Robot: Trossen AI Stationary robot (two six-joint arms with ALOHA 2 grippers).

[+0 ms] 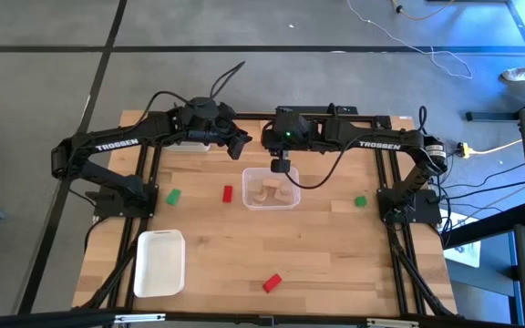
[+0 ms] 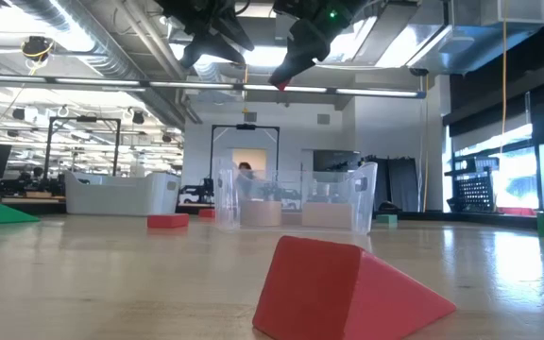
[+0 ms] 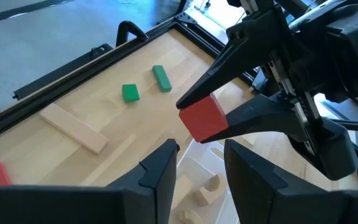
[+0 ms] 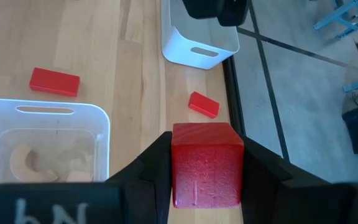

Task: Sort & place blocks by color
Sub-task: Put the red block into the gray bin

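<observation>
A red cube [image 4: 205, 163] is being pinched between the fingers of the right tool [image 4: 205, 177], held in the air near the far rim of the clear tray [image 1: 247, 195] at mid-table. Light-wood blocks [image 1: 272, 190] are lying inside that tray. The left tool [image 3: 201, 168] is being held aloft just beside the right one, its fingers spread with nothing between them. On the table [image 1: 335, 255], a red block [image 1: 228, 193] is lying just left of the clear tray, a green block [image 1: 172, 196] farther left, another green block [image 1: 360, 200] well to the tray's right, and a red wedge [image 1: 272, 282] near the front edge. A white tray [image 1: 159, 263] is standing at the front left.
</observation>
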